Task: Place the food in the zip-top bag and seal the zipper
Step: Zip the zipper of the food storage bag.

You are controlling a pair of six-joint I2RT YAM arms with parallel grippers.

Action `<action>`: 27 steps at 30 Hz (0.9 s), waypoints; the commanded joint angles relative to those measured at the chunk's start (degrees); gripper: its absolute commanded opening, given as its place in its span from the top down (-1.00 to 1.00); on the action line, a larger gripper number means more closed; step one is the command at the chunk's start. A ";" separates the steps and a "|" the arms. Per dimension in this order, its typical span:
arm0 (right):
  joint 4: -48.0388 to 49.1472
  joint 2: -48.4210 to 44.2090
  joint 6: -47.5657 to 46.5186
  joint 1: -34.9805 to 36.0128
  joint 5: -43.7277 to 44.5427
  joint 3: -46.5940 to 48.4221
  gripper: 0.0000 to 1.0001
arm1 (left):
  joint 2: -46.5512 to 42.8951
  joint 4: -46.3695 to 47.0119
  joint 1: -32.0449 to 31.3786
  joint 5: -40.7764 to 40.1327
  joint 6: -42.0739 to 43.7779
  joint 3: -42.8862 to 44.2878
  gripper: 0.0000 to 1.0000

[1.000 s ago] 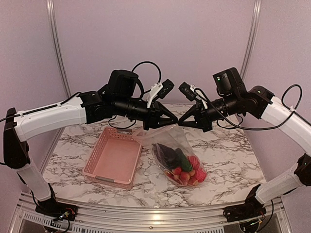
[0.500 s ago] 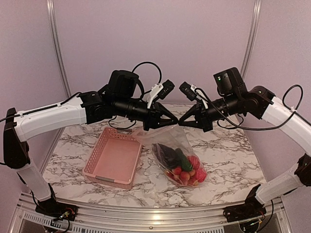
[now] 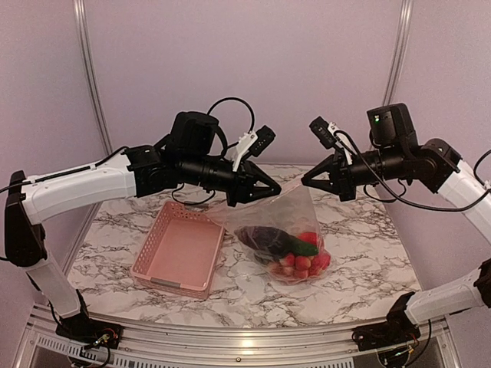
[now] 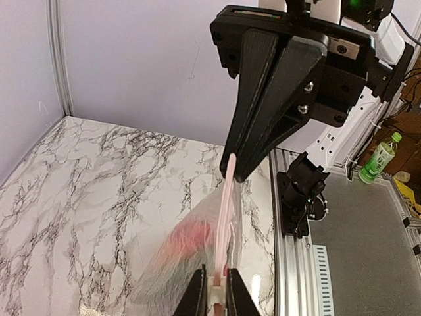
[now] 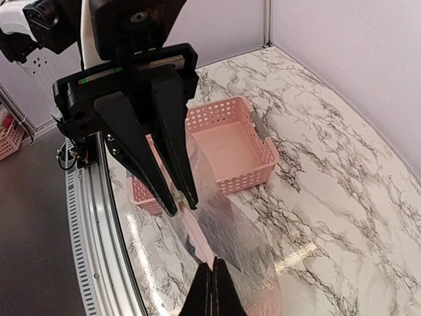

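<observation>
The clear zip-top bag (image 3: 295,213) hangs between my two grippers above the marble table. The food (image 3: 291,251) lies bunched in its bottom: a dark eggplant, a green cucumber and red pieces. My left gripper (image 3: 278,188) is shut on the slider of the pale pink zipper (image 4: 225,217). At one end of the strip my right gripper (image 3: 304,182) is shut as well. In the left wrist view my own fingers (image 4: 216,294) clamp the strip, which runs straight up to the right gripper's tips. The right wrist view shows the right gripper (image 5: 212,264) shut on the zipper (image 5: 194,234).
A pink plastic basket (image 3: 178,249) sits on the table left of the bag, with nothing in it. The metal rail of the table's near edge (image 3: 230,337) runs below. Purple walls close in the back and sides.
My right gripper has pulled away to the right and slightly up, widening the gap to the left gripper. The bag's mouth is drawn out longer and the food has swung rightward. The left arm held still.
</observation>
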 commanded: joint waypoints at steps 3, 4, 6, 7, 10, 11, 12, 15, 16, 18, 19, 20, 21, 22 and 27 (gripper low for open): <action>1.02 -3.61 -0.32 -5.14 3.38 0.68 1.00 | -3.01 -6.92 0.62 -2.31 1.08 -3.63 0.80; 0.63 -3.63 -0.51 -5.59 3.77 0.68 1.00 | -3.32 -7.07 0.66 -2.51 1.09 -4.08 0.80; 0.35 -3.71 -0.61 -6.27 4.53 0.66 1.00 | -3.94 -7.49 0.65 -2.79 1.26 -4.96 0.79; 0.37 -3.78 -0.59 -6.66 5.03 0.48 1.00 | -4.30 -7.76 0.62 -3.06 1.35 -5.40 0.79; 0.37 -4.13 -0.59 -7.72 6.41 -0.07 1.00 | -5.46 -8.17 0.64 -3.77 1.57 -7.36 0.77; 0.35 -4.23 -0.59 -8.02 6.81 -0.23 1.00 | -5.96 -8.18 0.66 -3.99 1.62 -8.15 0.77; 0.36 -4.24 -0.56 -8.24 7.44 -0.30 1.00 | -6.44 -8.22 0.66 -4.21 1.68 -8.87 0.77; 0.35 -4.33 -0.45 -8.43 9.33 -0.62 1.00 | -7.86 -8.09 0.66 -5.22 1.83 -10.99 0.76; 0.35 -4.40 -0.42 -8.38 9.85 -0.70 1.00 | -8.49 -8.05 0.66 -5.55 1.95 -11.85 0.76; 0.35 -4.42 -0.40 -8.36 10.49 -0.80 1.00 | -9.56 -7.86 0.66 -6.15 2.05 -13.63 0.75; 0.35 -4.42 -0.38 -8.36 10.55 -0.89 1.00 | -10.15 -7.57 0.66 -6.48 2.06 -14.63 0.75; 0.35 -4.38 -0.28 -8.36 10.45 -0.98 1.00 | -10.75 -7.18 0.66 -6.79 2.00 -15.56 0.75; 0.39 -4.34 -0.24 -8.37 10.28 -0.95 1.00 | -11.22 -6.75 0.64 -7.16 1.90 -16.62 0.75; 0.35 -4.26 -0.11 -8.38 10.03 -0.99 1.00 | -11.70 -6.31 0.66 -7.40 1.80 -17.46 0.74; 1.41 -4.48 -0.05 -8.36 4.95 -1.22 1.00 | -12.92 -0.89 0.59 -9.36 -0.04 -18.28 0.47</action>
